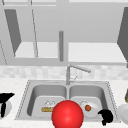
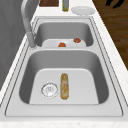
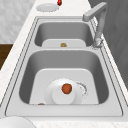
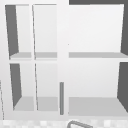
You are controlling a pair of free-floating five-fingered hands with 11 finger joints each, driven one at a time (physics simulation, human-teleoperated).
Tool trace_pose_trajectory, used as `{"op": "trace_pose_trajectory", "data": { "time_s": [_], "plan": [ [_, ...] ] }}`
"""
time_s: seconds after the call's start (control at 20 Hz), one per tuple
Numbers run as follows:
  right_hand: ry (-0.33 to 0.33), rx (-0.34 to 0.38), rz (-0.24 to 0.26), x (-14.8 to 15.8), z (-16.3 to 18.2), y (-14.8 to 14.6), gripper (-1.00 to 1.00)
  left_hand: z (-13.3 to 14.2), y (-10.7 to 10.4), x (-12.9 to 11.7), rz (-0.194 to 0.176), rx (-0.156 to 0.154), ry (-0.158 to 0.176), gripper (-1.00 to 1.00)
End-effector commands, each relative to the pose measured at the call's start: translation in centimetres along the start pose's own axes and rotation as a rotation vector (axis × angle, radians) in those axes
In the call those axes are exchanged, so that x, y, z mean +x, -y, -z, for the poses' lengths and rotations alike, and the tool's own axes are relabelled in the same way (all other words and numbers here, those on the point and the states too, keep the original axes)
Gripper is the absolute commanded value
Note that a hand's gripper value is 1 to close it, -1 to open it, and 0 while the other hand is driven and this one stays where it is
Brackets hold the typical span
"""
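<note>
1. The right hand [image 1: 106, 117] hangs at the front rim of the sink [image 1: 25, 100], by the right basin's near corner. Its fingers are curled downward and nothing sits inside them.
2. Nearest to it is a white plate [image 1: 91, 110] on the right basin floor with a small orange-red fruit [image 1: 87, 107] on top. Hand and plate stand near but apart, so as I judge it, nothing is lifted or grasped yet and everything lies where it rests.
3. The left hand [image 1: 4, 100] floats over a white dish [image 1: 8, 108] on the counter at the far left. Its fingers look spread and straight, holding nothing.
4. In the left basin a long bread roll [image 1: 47, 109] lies just beside the round drain [image 2: 49, 89].
5. A large red ball [image 1: 67, 115] sits in front of the divider in the front view, covering part of both basins.
6. The left side view shows the roll [image 2: 64, 85] lengthwise, which the front view half hides behind the ball. It also shows 2 reddish items in the far basin, 1 of them [image 2: 77, 40] off the plate.
7. The right side view shows the fruit [image 3: 66, 88] centred on the plate [image 3: 62, 96], with that basin's drain partly tucked behind it.
8. The upper view gives the open wall cabinet [image 4: 62, 57] and its bare shelves, plus the tip of the faucet [image 4: 75, 123].
</note>
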Motion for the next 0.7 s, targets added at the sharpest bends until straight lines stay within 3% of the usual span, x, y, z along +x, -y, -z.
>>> {"op": "trace_pose_trajectory", "data": {
  "time_s": [0.0, 0.4, 0.45, 0.65],
  "plan": [
    [0.000, 0.000, 0.000, 0.0, 0.0, 0.0, 0.00, -2.5, -0.9, -0.8, -0.001, -0.010, 0.022, -1.00],
    [0.000, 0.000, 0.000, 0.0, 0.0, 0.0, 0.00, -7.4, -2.4, -3.2, -0.001, -0.012, 0.030, -1.00],
    [0.000, 0.000, 0.000, 0.0, 0.0, 0.0, 0.00, -8.4, -2.6, -3.8, -0.018, -0.003, 0.013, -1.00],
    [0.000, 0.000, 0.000, 0.0, 0.0, 0.0, 0.00, -11.1, -3.4, -5.6, -0.025, 0.000, 0.008, -1.00]
  ]
}}
